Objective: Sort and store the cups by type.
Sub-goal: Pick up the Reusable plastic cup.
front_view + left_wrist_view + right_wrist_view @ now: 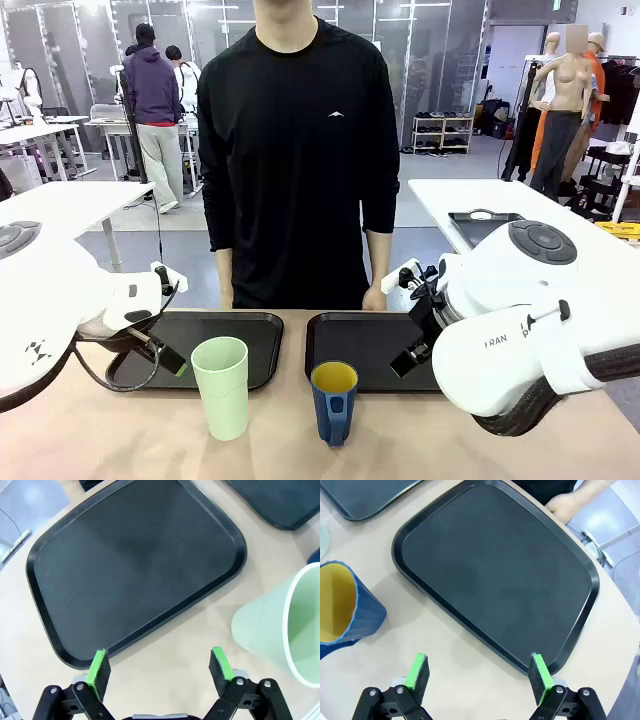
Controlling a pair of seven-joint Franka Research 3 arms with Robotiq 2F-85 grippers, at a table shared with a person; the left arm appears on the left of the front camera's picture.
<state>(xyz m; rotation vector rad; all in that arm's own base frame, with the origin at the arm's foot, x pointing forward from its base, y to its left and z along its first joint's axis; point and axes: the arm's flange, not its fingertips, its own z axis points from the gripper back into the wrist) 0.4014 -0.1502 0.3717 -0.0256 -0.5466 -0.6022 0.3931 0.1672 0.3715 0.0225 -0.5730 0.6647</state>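
Observation:
A tall pale mint-green tumbler [222,386] stands upright on the table in front of the left black tray [245,333]. A shorter dark blue mug [333,401] with a yellow inside and a handle stands in front of the right black tray [360,335]. My left gripper [159,671] hovers open over the near edge of the left tray [135,565], with the tumbler [282,627] off to its side. Over the right tray's [495,570] near edge my right gripper [479,674] is open too, the mug [342,612] beside it. Both trays are bare.
A person in a black top stands at the far side, one hand [374,297] resting at the table edge behind the right tray. Both white arms flank the cups. Bare tabletop [130,430] lies in front of the cups.

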